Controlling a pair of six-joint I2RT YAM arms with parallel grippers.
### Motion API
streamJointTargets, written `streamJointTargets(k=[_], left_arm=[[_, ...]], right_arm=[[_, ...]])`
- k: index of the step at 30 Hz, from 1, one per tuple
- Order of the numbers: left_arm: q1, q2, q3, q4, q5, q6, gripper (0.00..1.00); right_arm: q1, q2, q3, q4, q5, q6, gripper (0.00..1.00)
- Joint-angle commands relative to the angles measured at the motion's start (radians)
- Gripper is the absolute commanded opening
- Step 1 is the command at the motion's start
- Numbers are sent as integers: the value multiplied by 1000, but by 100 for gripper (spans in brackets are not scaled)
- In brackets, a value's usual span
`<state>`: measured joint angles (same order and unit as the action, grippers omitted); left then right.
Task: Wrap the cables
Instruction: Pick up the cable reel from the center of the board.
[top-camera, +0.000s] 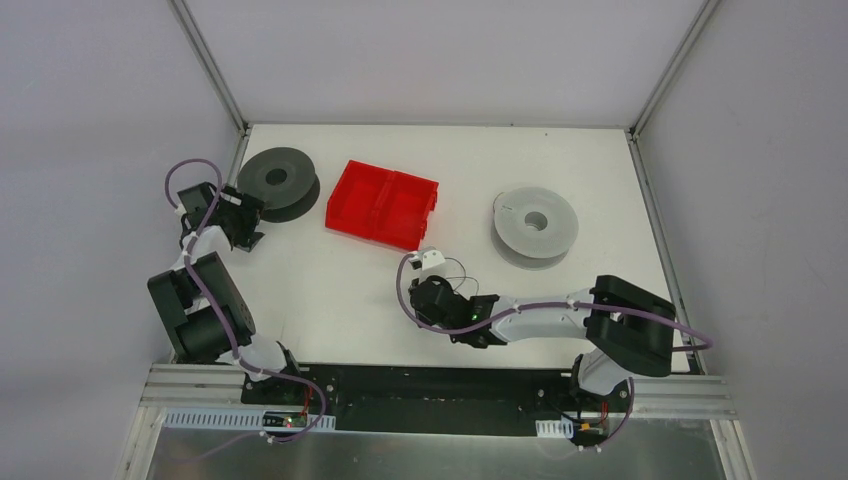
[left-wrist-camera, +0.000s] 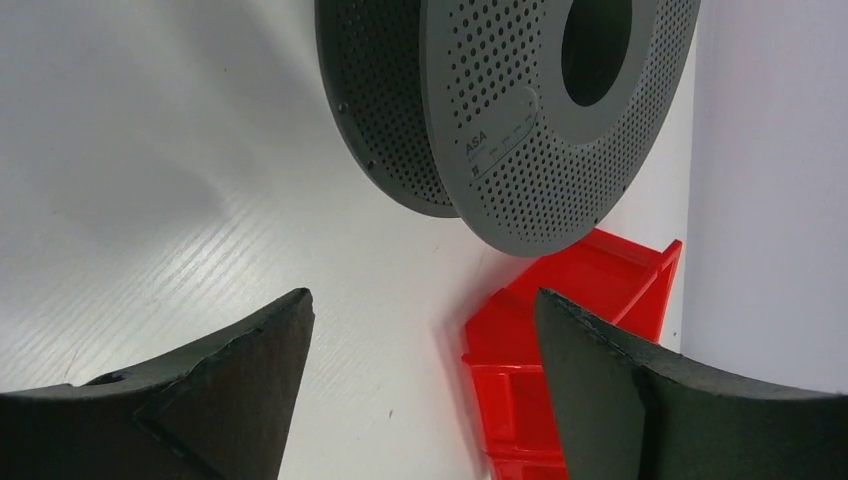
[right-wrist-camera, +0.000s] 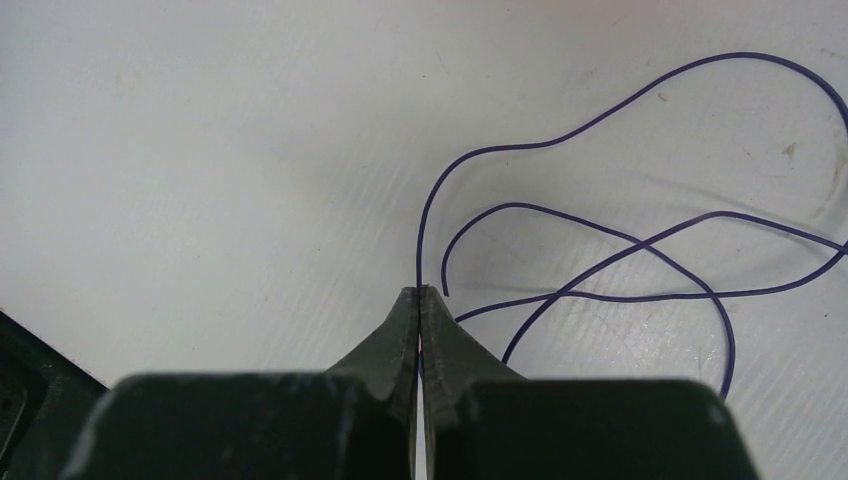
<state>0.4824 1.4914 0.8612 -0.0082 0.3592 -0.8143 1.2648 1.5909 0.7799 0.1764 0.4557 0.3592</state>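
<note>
A hair-thin dark purple cable (right-wrist-camera: 645, 242) lies in loose loops on the white table; it shows faintly in the top view (top-camera: 466, 272). My right gripper (right-wrist-camera: 420, 292) is shut on one end of the cable, low over the table, also in the top view (top-camera: 432, 292). A second loose end lies just right of the fingertips. My left gripper (left-wrist-camera: 422, 305) is open and empty, just in front of a dark grey perforated spool (left-wrist-camera: 520, 110), which lies at the table's back left (top-camera: 278, 180). The left gripper in the top view (top-camera: 243, 222) sits beside that spool.
A red two-compartment bin (top-camera: 385, 203) stands at the back middle, also in the left wrist view (left-wrist-camera: 570, 330). A light grey spool (top-camera: 535, 225) lies at the right. Grey walls enclose the table on three sides.
</note>
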Motion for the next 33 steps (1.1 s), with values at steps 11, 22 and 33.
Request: streamJointTargets(k=[11,22,33], left_arm=[[18,213,106,188,127,-39,80],[28,363,127,474,269,-235,45],[43,69,188,-124,68,-77,0]], right_arm=[[2,-71,-89,126,2,38,0],[1,-35,-83,149,-33,43,0],[1,-103,-84,95,-9,67,0]])
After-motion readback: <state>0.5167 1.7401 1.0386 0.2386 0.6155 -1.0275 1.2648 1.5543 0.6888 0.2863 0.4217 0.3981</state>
